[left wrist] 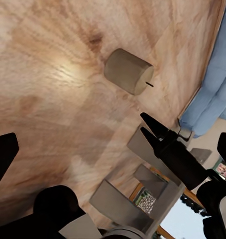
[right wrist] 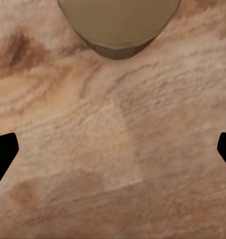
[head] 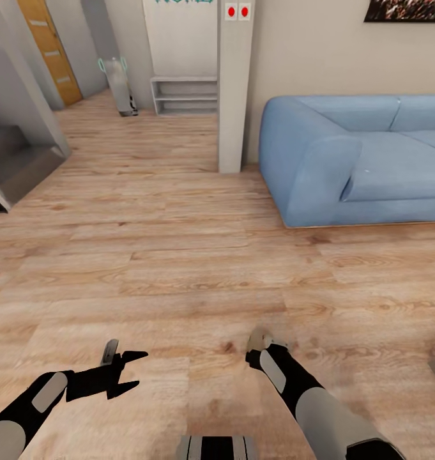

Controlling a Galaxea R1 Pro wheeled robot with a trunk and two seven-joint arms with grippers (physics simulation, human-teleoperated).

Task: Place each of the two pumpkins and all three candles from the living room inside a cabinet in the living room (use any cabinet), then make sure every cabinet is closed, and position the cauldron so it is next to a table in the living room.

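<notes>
Logging one candle (left wrist: 127, 71) loose on the floor (head: 179, 255), left fingers (head: 133, 355) and right fingers (right wrist: 4, 149) spread empty, I judge stowing barely begun.

The floor (head: 179, 255) is pale honey-brown wood planking with darker grain streaks and knots; the sofa (head: 345, 166) is plain soft blue; the pillar (head: 233, 96) is off-white with two red dots on a white plate; the door (head: 51, 51) is orange-brown with pale bars; the shelf unit (head: 184, 96) is light grey. The candle (left wrist: 127, 71) is grey-beige with a dark wick; the left gripper (head: 124, 372) is black on a black arm with grey panels; the right arm (head: 300, 390) is black and grey
</notes>
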